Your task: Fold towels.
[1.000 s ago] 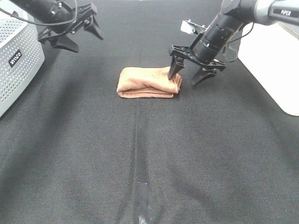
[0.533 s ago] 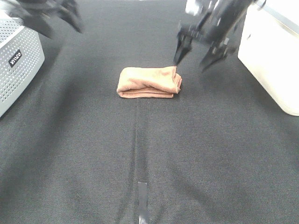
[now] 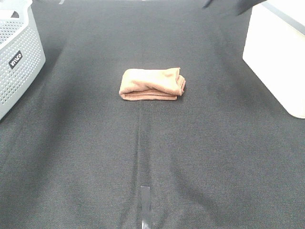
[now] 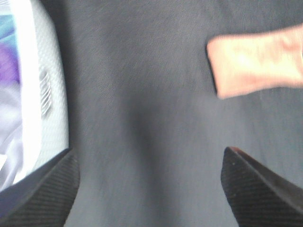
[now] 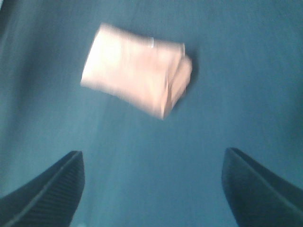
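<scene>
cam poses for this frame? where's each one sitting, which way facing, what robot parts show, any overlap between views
Exterior high: mounted high, looking down the black table at the folded towel, grey basket and white bin; only a dark blur of the right arm at the top edge.
Left wrist: above the table, facing down; open left gripper, towel, basket.
Right wrist: facing down; open right gripper, towel.
Shared: all three see the towel.

Robot test bench, black fabric-covered table (image 3: 86,157), grey perforated basket (image 3: 19,62), white bin (image 3: 279,62) alongside
</scene>
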You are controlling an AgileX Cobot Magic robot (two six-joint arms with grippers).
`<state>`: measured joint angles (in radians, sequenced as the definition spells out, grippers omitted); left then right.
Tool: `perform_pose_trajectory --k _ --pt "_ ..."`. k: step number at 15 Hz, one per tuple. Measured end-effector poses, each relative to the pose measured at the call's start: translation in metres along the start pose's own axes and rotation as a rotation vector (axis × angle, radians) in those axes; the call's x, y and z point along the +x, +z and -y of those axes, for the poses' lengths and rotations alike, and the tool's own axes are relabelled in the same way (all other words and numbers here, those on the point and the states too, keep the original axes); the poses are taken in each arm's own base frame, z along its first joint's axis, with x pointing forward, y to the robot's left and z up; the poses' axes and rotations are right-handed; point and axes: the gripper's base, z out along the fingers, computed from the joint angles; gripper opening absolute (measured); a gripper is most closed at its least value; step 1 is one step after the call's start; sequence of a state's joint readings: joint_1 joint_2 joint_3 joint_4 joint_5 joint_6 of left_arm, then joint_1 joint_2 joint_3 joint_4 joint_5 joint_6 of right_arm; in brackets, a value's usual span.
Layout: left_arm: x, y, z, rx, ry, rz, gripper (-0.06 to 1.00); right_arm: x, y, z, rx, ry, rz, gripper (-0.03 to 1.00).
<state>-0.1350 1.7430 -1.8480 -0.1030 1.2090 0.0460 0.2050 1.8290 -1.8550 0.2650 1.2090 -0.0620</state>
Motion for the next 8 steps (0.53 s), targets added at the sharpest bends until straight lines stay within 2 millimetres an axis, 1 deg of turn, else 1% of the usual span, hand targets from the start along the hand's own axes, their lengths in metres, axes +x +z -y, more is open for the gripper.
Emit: perform_pose_trajectory --k 1,2,3,5,6,8 --pt "0.025 -0.022 0.002 -0.002 0.000 -0.009 0.78 0.026 -0.017 -0.003 0.006 0.004 -0.027 0.76" --pt "0.043 -0.033 0.003 -0.002 -0.001 -0.021 0.78 0.044 -0.029 -0.005 0.011 0.004 -0.036 0.76" --pt "0.063 -0.043 0.005 -0.002 -0.002 -0.036 0.78 0.064 -0.035 -0.005 0.015 0.009 -0.061 0.76" --pt "0.112 -0.066 0.007 -0.002 -0.003 -0.049 0.78 0.110 -0.049 -0.007 0.023 0.004 -0.101 0.76" --pt "0.135 -0.075 0.008 -0.002 -0.003 -0.043 0.78 0.132 -0.057 -0.008 0.027 -0.004 -0.109 0.76" --pt "0.180 -0.087 0.010 -0.003 -0.003 -0.031 0.78 0.175 -0.066 -0.008 0.029 -0.006 -0.113 0.76"
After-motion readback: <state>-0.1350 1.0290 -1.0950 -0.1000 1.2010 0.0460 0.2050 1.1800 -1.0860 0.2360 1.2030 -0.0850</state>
